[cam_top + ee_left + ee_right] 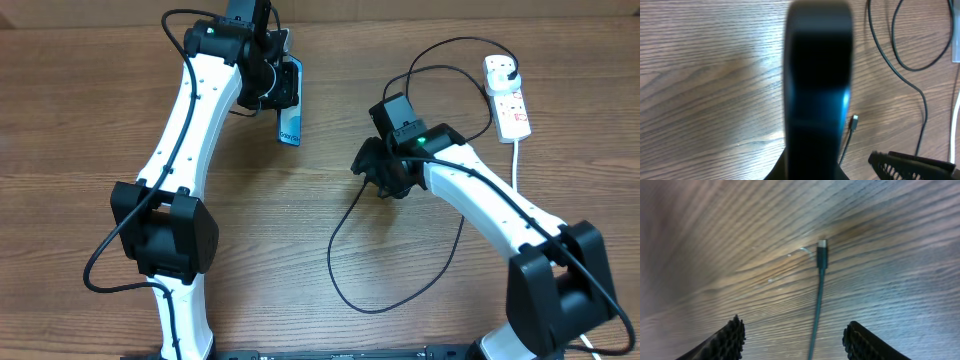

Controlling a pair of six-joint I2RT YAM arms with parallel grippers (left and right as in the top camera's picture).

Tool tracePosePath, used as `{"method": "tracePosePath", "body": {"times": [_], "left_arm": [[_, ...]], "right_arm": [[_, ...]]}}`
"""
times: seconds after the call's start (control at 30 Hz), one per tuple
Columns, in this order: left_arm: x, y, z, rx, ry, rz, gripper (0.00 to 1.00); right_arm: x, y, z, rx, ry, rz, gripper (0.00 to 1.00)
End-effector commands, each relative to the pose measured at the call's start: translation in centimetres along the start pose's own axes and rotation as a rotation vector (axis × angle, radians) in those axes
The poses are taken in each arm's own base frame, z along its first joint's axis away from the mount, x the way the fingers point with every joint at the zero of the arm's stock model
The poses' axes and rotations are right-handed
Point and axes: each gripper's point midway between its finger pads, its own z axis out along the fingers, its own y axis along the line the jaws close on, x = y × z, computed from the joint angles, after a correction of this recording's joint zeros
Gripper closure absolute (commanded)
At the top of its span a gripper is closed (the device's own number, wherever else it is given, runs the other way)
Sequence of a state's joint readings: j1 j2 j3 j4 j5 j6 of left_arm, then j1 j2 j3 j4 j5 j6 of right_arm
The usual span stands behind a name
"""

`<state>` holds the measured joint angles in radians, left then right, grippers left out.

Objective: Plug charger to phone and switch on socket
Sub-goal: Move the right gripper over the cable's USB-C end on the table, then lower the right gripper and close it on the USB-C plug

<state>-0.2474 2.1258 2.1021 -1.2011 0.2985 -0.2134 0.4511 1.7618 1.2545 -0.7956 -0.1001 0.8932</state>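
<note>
Slim rectangular smartphone with a light-blue lit screen (817,75), blurred and close, sits clamped in the left end effector (278,85) above the wooden tabletop (300,220).
At far right lies the white oblong extension socket with red switches (508,98), the long thin black charger cable (345,250) plugged into it and looping across the wood; switched on or not, I cannot tell. Astride that cable the right end effector (797,340) stands with jaws apart, gripping nothing, behind the small metal plug tip (822,247). Likely troubles: a grip too far back lets the tip droop and miss the phone's port; a tip pinched askew jams there; slack cable snags an arm and drags the socket.
</note>
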Motion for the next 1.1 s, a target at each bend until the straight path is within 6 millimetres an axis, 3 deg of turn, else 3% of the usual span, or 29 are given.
{"method": "tracePosePath", "body": {"times": [0.0,0.37,0.7,1.07], "left_arm": [[-0.3,0.3,-0.2,-0.016,-0.015,0.006,0.96],[-0.1,0.3,-0.3,-0.017,-0.009,0.003,0.96],[-0.2,0.4,-0.2,-0.017,-0.008,0.002,0.96],[-0.1,0.4,-0.3,-0.017,-0.007,0.001,0.96]], "right_arm": [[0.0,-1.1,1.7,0.056,0.008,0.005,0.5],[-0.4,-1.7,3.1,0.091,-0.007,0.006,0.64],[0.0,-1.0,4.2,0.082,-0.013,-0.016,0.69],[0.4,-2.5,5.4,0.122,-0.04,0.022,0.69]]}}
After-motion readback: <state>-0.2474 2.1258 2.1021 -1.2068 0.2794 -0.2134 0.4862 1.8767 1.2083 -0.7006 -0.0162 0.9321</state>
